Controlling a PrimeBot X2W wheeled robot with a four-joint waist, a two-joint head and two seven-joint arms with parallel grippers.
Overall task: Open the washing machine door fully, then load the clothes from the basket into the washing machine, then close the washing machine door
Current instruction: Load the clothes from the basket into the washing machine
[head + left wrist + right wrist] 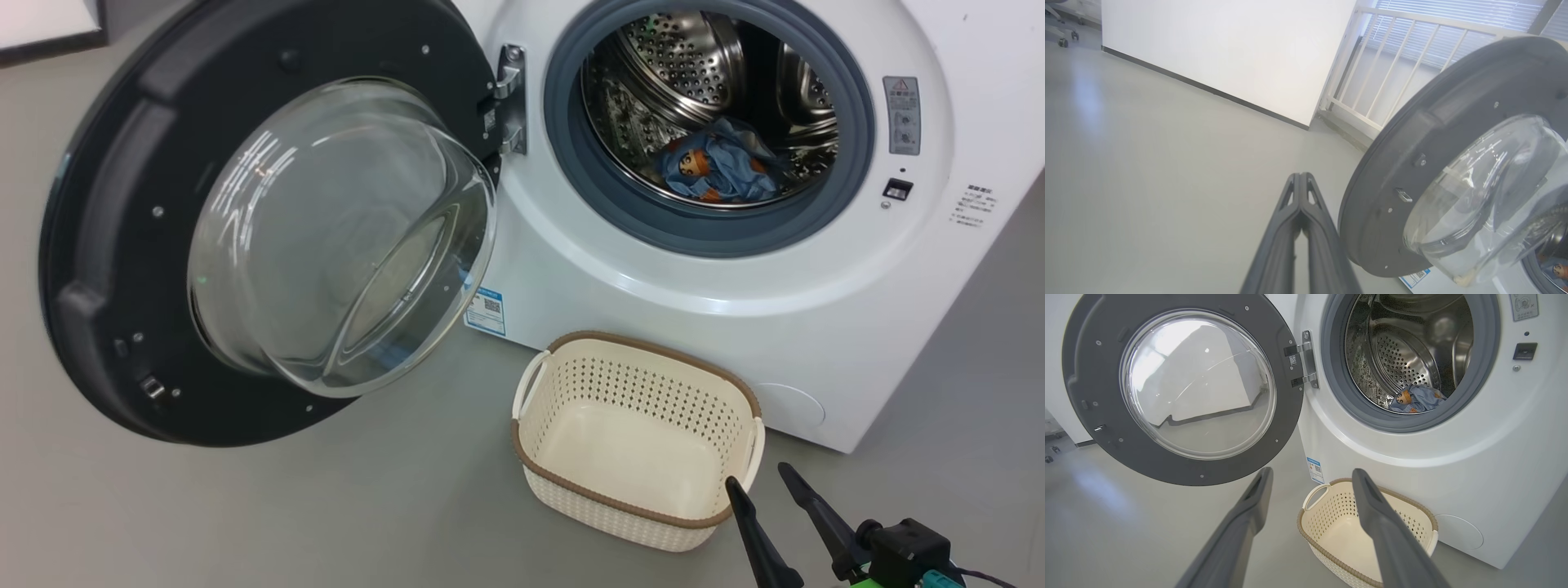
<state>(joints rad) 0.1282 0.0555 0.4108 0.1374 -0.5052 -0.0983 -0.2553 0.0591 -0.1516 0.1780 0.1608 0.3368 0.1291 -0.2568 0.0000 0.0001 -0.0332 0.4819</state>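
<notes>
Now the left tool point(1300, 179) is clenched, tips together, beside the open door point(1437, 122). The right tool point(758, 475) stands spread near the basket point(604, 523), and clothes point(718, 167) lie inside the washing machine point(620, 278).

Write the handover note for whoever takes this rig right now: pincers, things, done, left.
Pincers: the left pincer is shut and empty, near the rim of the washing machine door without touching it. The right pincer is open and empty, by the basket.
Things: the door stands wide open. The basket is empty, in front of the washing machine. The light blue printed garment lies in the drum; I cannot make out the cream one.
Done: door opened, basket emptied.
Left: close the door.
</notes>
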